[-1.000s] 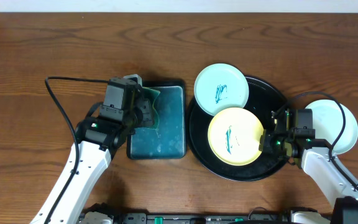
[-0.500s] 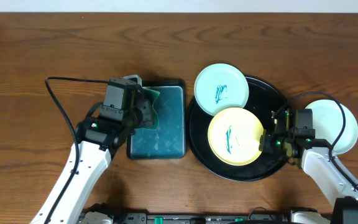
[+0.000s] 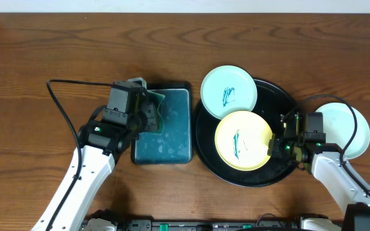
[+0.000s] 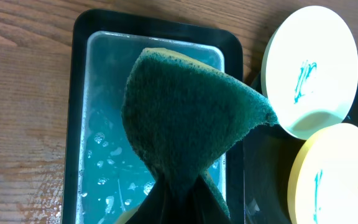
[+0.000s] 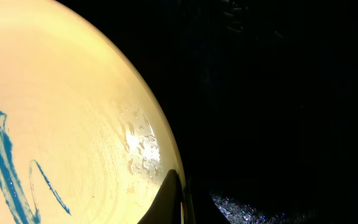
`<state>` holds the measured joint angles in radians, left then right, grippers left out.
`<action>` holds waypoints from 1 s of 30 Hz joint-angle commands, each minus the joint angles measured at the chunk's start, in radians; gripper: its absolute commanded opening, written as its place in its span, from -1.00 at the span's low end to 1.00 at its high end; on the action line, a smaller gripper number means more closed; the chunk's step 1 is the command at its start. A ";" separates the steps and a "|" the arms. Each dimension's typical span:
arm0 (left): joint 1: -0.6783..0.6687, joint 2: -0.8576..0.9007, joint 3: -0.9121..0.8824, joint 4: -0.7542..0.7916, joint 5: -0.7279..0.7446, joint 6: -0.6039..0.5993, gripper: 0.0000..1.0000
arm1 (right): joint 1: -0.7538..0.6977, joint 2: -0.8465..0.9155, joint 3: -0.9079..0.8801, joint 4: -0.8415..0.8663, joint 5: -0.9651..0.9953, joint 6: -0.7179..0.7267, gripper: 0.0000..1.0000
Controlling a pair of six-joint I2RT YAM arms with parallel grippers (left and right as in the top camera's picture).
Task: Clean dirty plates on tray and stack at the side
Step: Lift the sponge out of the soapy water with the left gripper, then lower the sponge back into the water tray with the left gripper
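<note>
Black tray (image 3: 281, 96) holds scribbled yellow plate (image 3: 243, 140), marked mint plate (image 3: 229, 92) overlapping its far rim, plain mint plate (image 3: 352, 131) on table (image 3: 31, 51) at right, teal tray (image 3: 172, 138) holds water (image 4: 104, 168), left pincer (image 4: 173, 202) clenched on sponge (image 4: 185, 112) above it, right pincer (image 3: 276, 146) low, pinching yellow plate's rim

The round glossy black tray (image 3: 281, 102) lies flat on the table. A yellow plate (image 3: 243, 140), face up with a teal scribble and water droplets near its right rim, lies in it. A scribbled mint-white plate (image 3: 229, 92) overhangs the tray's upper-left rim. A second pale plate (image 3: 358, 131), unmarked where visible, lies on the table right of the tray
</note>
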<state>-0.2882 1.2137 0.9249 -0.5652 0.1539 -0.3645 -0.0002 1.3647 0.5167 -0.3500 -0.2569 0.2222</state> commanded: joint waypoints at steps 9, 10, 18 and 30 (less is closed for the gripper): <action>0.005 -0.012 0.016 -0.002 -0.009 0.016 -0.84 | 0.015 -0.003 -0.015 -0.004 0.021 -0.014 -0.97; 0.005 -0.012 0.016 -0.001 -0.010 0.016 -0.85 | 0.015 -0.003 -0.015 -0.004 0.021 -0.014 -0.97; 0.005 -0.012 0.016 0.031 -0.011 0.090 -0.85 | 0.015 -0.003 -0.015 -0.001 0.021 -0.014 -0.97; 0.005 -0.011 0.015 0.093 -0.018 0.292 -0.84 | 0.015 -0.003 -0.015 -0.001 0.021 -0.014 -0.97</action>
<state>-0.2882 1.2137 0.9249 -0.4835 0.1505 -0.1543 -0.0002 1.3647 0.5167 -0.3492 -0.2573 0.2222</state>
